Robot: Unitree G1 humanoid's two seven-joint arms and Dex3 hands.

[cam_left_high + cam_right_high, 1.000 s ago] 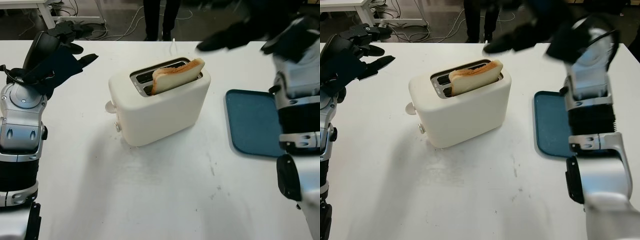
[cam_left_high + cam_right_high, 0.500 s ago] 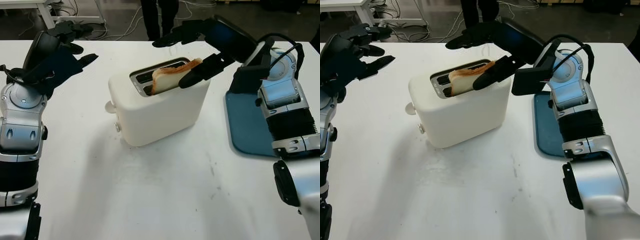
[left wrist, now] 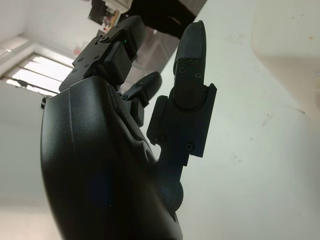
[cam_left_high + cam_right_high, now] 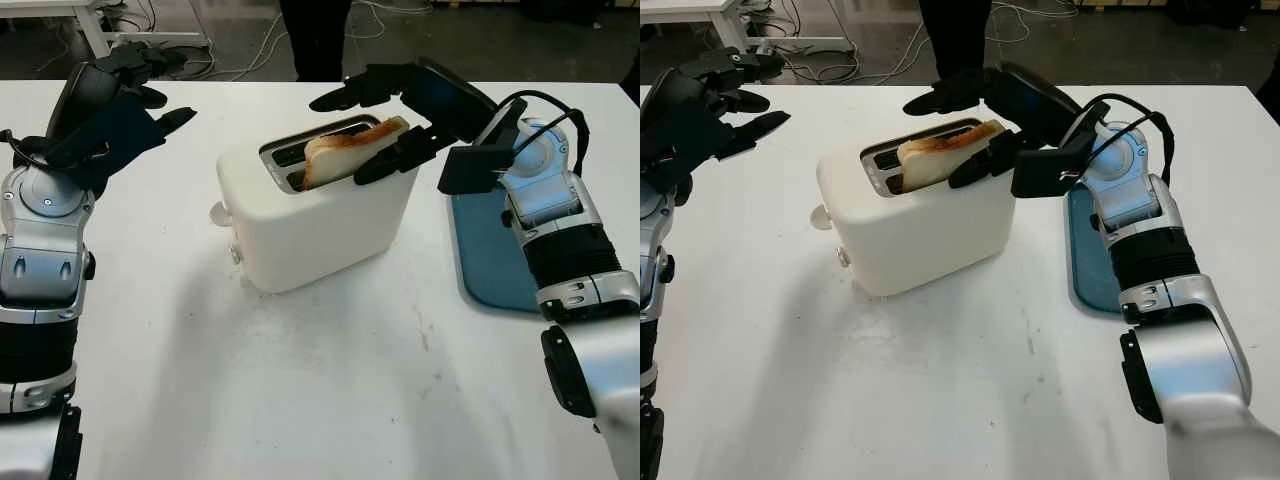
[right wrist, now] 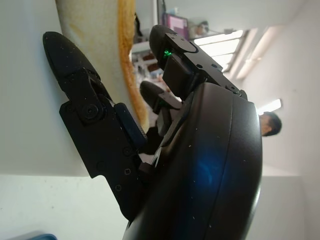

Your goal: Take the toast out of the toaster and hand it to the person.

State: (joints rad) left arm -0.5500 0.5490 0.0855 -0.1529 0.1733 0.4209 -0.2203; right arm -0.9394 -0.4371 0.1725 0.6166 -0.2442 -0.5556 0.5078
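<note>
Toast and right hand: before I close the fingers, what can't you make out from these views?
- Lower part of the toast: hidden inside the toaster slot, both eye views.
- Whether the right hand touches the toast: eye views leave it unclear, and in the right wrist view its fingers cover the contact.
- The person: cut off by the top edge, eye views.
- Left hand is open, off to the toaster's left.

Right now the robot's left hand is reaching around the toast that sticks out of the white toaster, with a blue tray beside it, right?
Not quite: it is the right hand at the toast, as the left eye view shows. The left hand is raised apart, open. The white toaster and blue tray are as you say.
</note>
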